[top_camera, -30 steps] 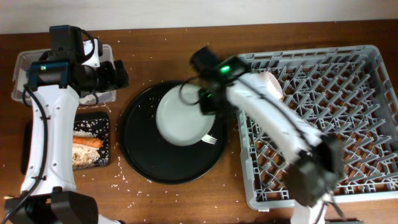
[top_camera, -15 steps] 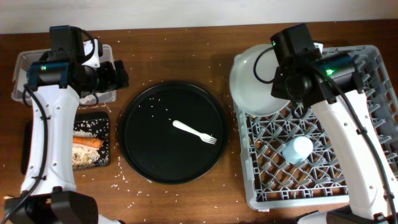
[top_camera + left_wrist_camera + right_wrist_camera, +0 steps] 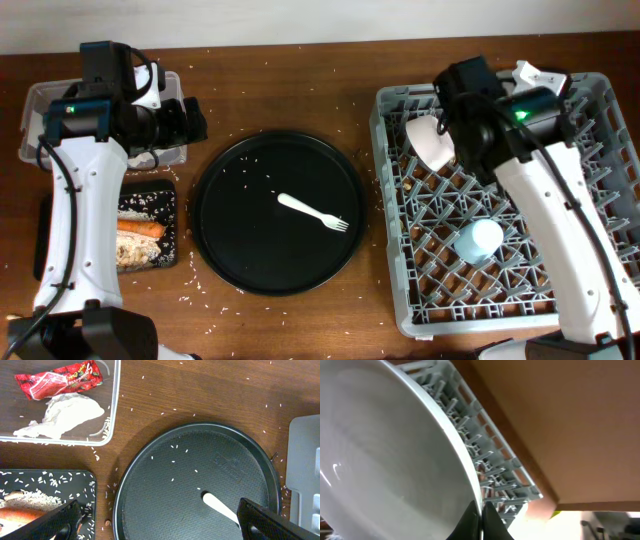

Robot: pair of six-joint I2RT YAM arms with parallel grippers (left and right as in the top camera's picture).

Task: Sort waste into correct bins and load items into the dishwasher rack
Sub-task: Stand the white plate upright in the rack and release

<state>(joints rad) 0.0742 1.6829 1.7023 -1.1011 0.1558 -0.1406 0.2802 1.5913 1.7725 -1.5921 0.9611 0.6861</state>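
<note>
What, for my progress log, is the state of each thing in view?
plate, in the air above dishwasher rack, pinched by right gripper
cup, standing in the rack
fork, lying on round tray
carrot, lying in black tray
rice, in black tray and scattered on table
napkin, crumpled in clear tub
wrapper, in clear tub
left gripper, open, empty

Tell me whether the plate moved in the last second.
Yes. The plate left the round black tray, travelled right, and is held tilted in the air above the dishwasher rack, its rim in the right gripper.
</note>
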